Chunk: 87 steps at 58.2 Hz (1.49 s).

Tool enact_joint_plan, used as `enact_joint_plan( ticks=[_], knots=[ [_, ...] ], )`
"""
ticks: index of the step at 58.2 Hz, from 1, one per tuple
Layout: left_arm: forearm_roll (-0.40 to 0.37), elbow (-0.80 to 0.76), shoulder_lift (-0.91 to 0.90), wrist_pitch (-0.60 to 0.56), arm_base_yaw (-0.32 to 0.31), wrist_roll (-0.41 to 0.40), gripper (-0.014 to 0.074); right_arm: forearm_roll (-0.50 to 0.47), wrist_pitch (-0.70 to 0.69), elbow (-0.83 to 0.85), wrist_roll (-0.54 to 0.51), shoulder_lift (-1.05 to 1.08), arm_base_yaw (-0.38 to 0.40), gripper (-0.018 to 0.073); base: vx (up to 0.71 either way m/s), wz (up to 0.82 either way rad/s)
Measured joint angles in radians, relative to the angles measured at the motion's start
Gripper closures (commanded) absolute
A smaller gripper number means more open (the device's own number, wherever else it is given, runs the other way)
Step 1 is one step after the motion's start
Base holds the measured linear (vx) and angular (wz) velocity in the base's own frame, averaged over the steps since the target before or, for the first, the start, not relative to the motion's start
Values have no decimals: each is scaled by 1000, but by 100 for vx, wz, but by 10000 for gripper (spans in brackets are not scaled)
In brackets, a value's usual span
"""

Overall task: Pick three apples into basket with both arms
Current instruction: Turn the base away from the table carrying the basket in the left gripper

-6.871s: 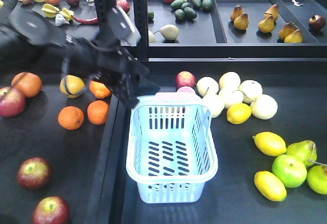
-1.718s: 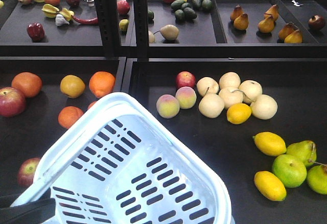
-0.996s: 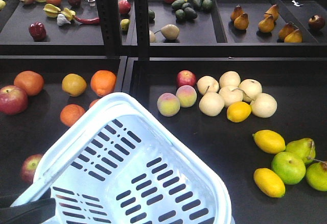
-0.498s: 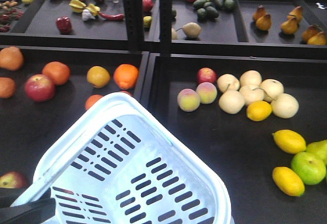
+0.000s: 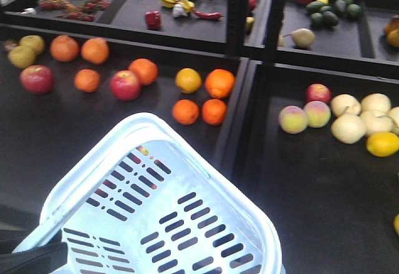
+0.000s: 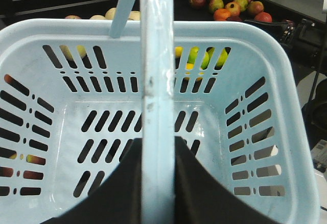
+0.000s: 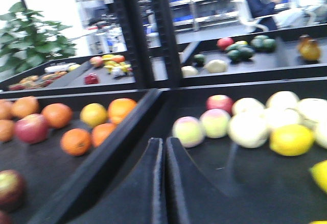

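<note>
My left gripper is shut on the hinged handle of the pale blue basket and holds it up. The basket is empty. In the front view the basket fills the lower foreground. Two red apples lie in the left tray among oranges. Another red apple lies in the right tray beside peaches. My right gripper is shut and empty above the right tray. In its view three red apples lie left and another right.
Oranges lie near the black divider between the two trays. Peaches, pale pears and a lemon lie at the right. A black post and a raised back shelf with small fruits stand behind.
The whole view has swung to the left, so the trays and fruit have slid rightwards in the picture. The basket has been picked up and is now held in the foreground.
</note>
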State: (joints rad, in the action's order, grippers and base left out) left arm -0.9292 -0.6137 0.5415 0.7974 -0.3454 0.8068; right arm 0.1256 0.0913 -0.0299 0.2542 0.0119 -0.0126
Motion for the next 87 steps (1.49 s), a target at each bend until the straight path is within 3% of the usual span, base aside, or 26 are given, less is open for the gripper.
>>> enact_joint_plan(
  ticks=[87],
  knots=[
    [0,0,0,0,0,0,602,0,0,0,0,0,0,564,-18,48]
  ],
)
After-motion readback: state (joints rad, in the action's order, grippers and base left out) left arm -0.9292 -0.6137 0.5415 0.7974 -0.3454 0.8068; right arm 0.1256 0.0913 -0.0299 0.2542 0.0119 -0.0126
